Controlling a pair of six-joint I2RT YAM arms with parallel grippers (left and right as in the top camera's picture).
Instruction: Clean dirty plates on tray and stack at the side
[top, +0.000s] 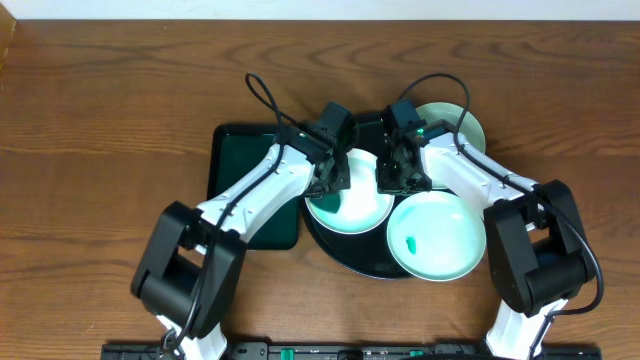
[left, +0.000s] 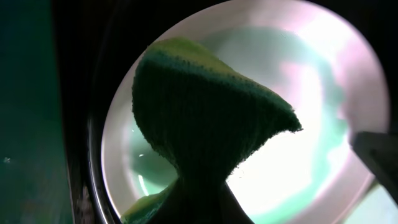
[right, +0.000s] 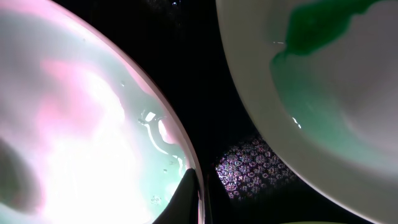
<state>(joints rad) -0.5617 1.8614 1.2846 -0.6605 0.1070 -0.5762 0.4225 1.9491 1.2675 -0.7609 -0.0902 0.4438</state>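
Observation:
On the black round tray (top: 345, 257) lie two pale mint plates. The left plate (top: 360, 212) sits under both grippers. My left gripper (top: 330, 178) is shut on a green-yellow sponge (left: 205, 106) that hangs over this plate (left: 311, 81). My right gripper (right: 198, 199) is shut on the plate's rim, one finger inside the plate (right: 74, 124) and one outside. The right plate (top: 440, 240) carries a green smudge (top: 411, 242), and that plate (right: 336, 93) also shows in the right wrist view. A third plate (top: 460, 125) lies at the back right, partly hidden by the right arm.
A dark green rectangular tray (top: 245, 170) lies left of the round tray, under the left arm. Bare wooden table (top: 100, 120) surrounds both. Black tray floor (right: 205, 74) shows between the two plates.

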